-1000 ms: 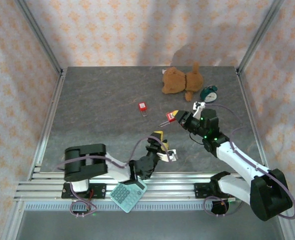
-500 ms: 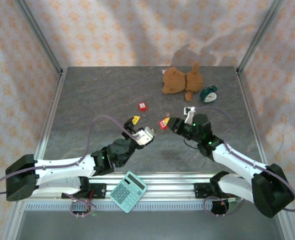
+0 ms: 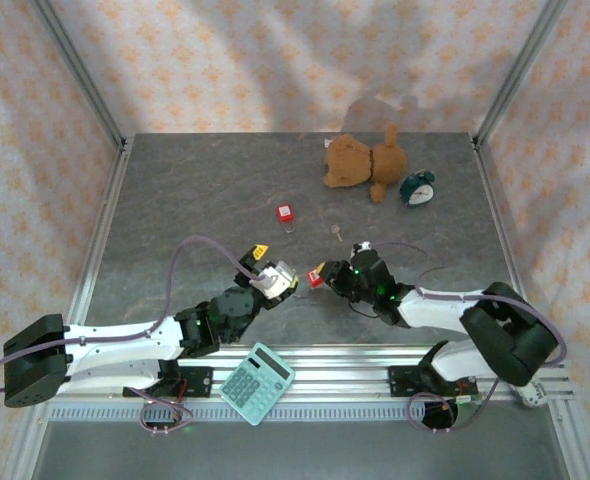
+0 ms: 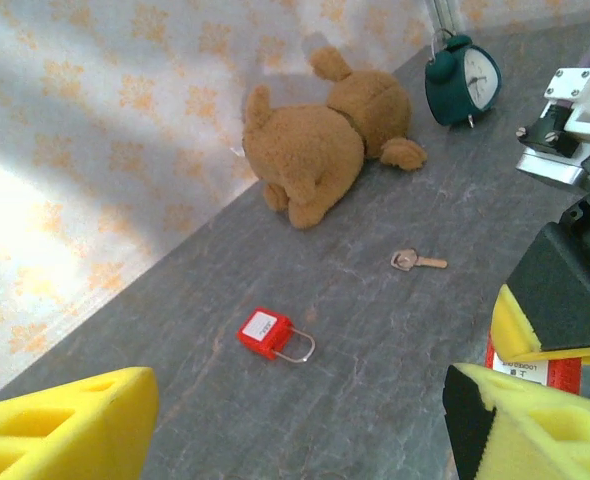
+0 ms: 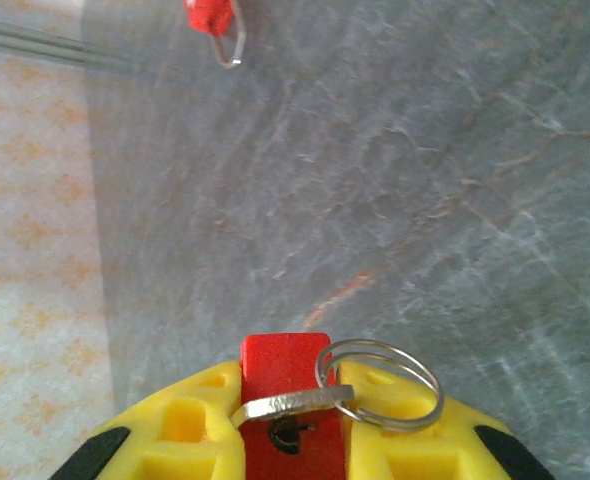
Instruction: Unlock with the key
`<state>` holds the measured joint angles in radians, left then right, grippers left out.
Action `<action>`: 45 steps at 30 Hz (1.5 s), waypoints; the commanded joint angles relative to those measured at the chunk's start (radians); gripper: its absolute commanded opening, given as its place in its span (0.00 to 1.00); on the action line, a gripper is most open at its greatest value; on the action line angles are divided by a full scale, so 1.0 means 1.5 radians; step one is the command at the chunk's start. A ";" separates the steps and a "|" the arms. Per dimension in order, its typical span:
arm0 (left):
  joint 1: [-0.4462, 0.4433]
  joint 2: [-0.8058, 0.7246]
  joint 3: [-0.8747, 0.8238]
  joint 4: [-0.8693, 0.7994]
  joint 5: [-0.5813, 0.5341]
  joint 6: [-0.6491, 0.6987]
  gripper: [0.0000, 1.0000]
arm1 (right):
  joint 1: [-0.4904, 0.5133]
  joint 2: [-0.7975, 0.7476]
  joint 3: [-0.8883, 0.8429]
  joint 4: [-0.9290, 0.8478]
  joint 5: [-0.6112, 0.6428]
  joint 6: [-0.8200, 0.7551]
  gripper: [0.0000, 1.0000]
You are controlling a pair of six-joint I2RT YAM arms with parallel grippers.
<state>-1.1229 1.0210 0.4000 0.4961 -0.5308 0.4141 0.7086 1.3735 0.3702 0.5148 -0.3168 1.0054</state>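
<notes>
At the near edge the calculator (image 3: 258, 382) lies where it lay before. Just beyond it, much has changed within one second. The left arm was already reaching out over the bench (image 3: 195, 190) and has moved its gripper to the left. The left gripper (image 4: 295, 425) has opened a little more; its yellow fingers (image 4: 65, 420) stand well apart with nothing between them. The right gripper (image 3: 327, 273) has come down and toward the near side to meet it. It is clamped on the held padlock (image 5: 285, 360), a red one, and the two grippers are now just beside each other. I judge this to be a handover, or a bracing of the padlock so that one arm holds it while the other works the key. The unlocking itself is not yet begun.

Farther out, a loose padlock (image 4: 265, 333), also red, lies on the bench. The key (image 4: 417, 261) lies flat near it, to its right, apart from both grippers. The teddy bear (image 4: 315, 150) and the alarm clock (image 4: 462, 75) are at the far side, not moved.

Some things are hard to make out. A wire ring (image 5: 380, 385) shows against the held padlock with a flat metal strip on it; whether that is a second key I cannot tell. The lower part of this padlock is hidden between the fingers.
</notes>
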 commanded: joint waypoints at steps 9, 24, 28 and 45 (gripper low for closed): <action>0.003 -0.040 -0.021 -0.017 -0.002 -0.040 0.77 | 0.001 0.103 0.063 0.085 0.025 0.027 0.15; 0.003 -0.060 -0.037 -0.013 -0.014 -0.033 0.77 | -0.014 0.201 0.068 0.240 -0.013 -0.023 0.15; 0.003 -0.050 -0.034 -0.005 -0.016 -0.028 0.77 | -0.014 0.204 0.071 0.186 0.004 -0.035 0.19; 0.002 -0.035 -0.022 0.037 0.008 -0.009 0.78 | -0.021 0.145 0.031 0.057 0.055 -0.017 0.57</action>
<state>-1.1229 0.9821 0.3561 0.5064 -0.5236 0.3855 0.6891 1.6501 0.4465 0.7734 -0.3229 0.9977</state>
